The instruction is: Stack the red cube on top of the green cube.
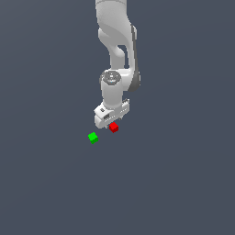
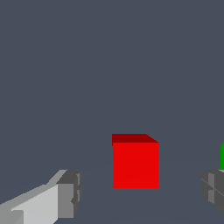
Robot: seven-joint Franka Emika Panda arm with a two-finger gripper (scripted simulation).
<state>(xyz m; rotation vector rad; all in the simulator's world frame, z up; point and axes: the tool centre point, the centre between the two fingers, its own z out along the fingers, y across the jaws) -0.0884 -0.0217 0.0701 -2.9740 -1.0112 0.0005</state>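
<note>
The red cube (image 1: 114, 127) sits on the grey floor just below the white gripper (image 1: 110, 124). In the wrist view the red cube (image 2: 135, 162) lies between the two grey fingertips (image 2: 70, 194), apart from both of them. The gripper (image 2: 140, 192) is open and holds nothing. The green cube (image 1: 93, 137) rests on the floor to the exterior view's left of the red cube, a short gap away. In the wrist view only a sliver of the green cube (image 2: 222, 156) shows at the frame's edge, beyond the other fingertip.
The white arm (image 1: 117, 55) reaches down from the top of the exterior view. The plain grey floor (image 1: 174, 183) spreads all around the two cubes.
</note>
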